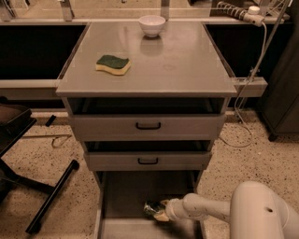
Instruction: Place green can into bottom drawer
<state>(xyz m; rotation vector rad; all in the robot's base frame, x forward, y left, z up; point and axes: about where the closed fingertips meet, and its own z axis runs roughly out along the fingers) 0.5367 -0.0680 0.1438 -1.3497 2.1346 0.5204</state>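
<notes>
Camera view, looking down the front of a grey cabinet (177, 60): my claw (157, 211) reached into the bottom drawer (135, 189), which stood pulled out at the foot of the cabinet. It was letting go of the green can (151, 208). The claw was opening at the can's right end, and the rest of the shiny, dented can poked out to the left. Can and claw sat inside the drawer, toward its front and a little right of the middle. Whether the can touched the drawer floor I could not tell.

My pale arm (205, 210) came in from the lower right, crossing the drawer's right side. Its bulky rounded housing (261, 214) filled that corner of the frame.

Above the open drawer, the middle drawer (117, 161) and the top drawer (107, 127) each carried a black handle at the centre of a grey front. A dark gap showed above each front.

On the cabinet top, a yellow sponge (112, 64) with a green upper face lay toward the left. A white bowl (152, 25) stood upright near the back edge at about the middle, well apart from the sponge.

At the back right, a power strip (236, 10) rested on the ledge behind the cabinet. A white cable (254, 70) hung down past the cabinet's right side to the speckled floor (243, 163). At the left, the black legs of a chair base (51, 198) stretched across that same floor, near the cabinet but apart from it.
</notes>
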